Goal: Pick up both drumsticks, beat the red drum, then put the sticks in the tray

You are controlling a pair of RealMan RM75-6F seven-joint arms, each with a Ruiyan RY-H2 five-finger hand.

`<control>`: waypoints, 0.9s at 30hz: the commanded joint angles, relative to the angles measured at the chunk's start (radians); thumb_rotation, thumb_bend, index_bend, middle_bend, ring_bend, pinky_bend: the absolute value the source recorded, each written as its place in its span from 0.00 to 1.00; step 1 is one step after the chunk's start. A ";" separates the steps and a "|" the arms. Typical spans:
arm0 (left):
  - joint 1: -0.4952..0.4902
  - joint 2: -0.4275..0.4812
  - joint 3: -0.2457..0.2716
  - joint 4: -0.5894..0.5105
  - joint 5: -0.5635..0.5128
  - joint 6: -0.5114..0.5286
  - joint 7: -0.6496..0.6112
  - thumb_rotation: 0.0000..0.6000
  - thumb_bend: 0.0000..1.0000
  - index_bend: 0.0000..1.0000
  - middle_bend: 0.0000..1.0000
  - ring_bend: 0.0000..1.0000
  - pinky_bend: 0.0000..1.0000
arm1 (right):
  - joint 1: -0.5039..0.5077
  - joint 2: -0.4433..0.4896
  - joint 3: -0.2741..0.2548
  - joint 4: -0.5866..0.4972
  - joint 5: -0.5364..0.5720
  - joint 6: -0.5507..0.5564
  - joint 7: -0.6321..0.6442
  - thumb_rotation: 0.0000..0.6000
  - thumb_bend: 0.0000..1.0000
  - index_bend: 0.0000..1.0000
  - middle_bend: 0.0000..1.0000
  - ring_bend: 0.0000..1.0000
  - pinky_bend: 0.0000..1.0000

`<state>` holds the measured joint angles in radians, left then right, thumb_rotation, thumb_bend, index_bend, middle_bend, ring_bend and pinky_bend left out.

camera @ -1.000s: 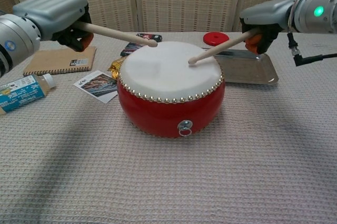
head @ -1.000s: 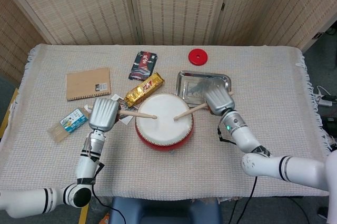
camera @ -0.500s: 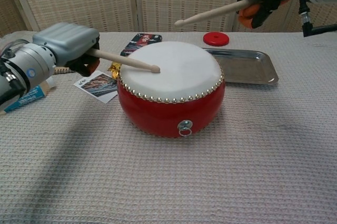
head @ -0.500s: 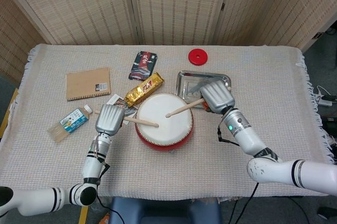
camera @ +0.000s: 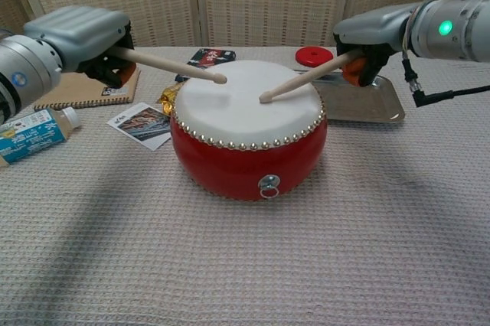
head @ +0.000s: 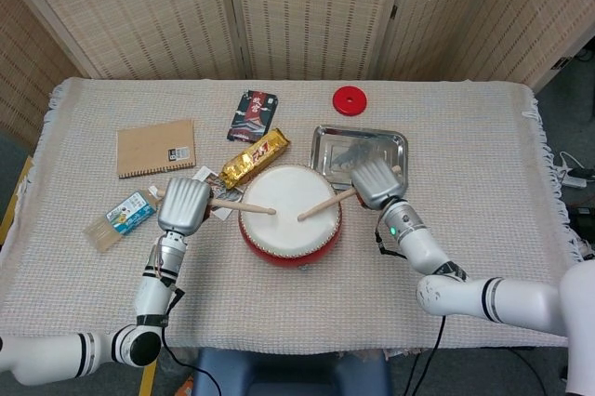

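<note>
Now the right hand (camera: 366,35), gripping its drumstick (camera: 300,79), has swung down onto the red drum (camera: 246,138); the left hand (camera: 80,35), gripping the other drumstick (camera: 170,63), has lifted: beating alternates, tray (head: 321,150) pending.

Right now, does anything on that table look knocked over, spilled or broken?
Nothing stands out. The red drum sits upright, each robot hand holds a drumstick over it, and the tray lies flat. The small bottle lies on its side, nothing spilled.

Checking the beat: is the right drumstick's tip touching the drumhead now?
Touching. In the chest view the right drumstick has its tip resting on the white head of the red drum, with no gap visible.
</note>
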<state>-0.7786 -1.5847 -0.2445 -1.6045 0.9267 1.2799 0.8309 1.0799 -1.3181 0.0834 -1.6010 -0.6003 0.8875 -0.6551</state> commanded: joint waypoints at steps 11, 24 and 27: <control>0.014 0.000 -0.004 0.002 0.025 0.034 -0.037 1.00 0.64 1.00 1.00 1.00 1.00 | -0.023 0.051 0.009 -0.031 -0.047 -0.010 0.041 1.00 0.77 1.00 1.00 1.00 1.00; 0.071 0.104 0.006 -0.091 0.099 0.080 -0.095 1.00 0.63 1.00 1.00 1.00 1.00 | -0.056 0.032 0.055 0.040 -0.052 -0.019 0.145 1.00 0.77 1.00 1.00 1.00 1.00; 0.083 0.117 0.014 -0.097 0.110 0.077 -0.118 1.00 0.63 1.00 1.00 1.00 1.00 | -0.094 0.072 0.070 0.047 -0.045 -0.024 0.215 1.00 0.77 1.00 1.00 1.00 1.00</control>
<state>-0.7000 -1.4728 -0.2338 -1.6989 1.0318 1.3584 0.7189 1.0172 -1.2817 0.1324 -1.5487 -0.6405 0.8643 -0.4877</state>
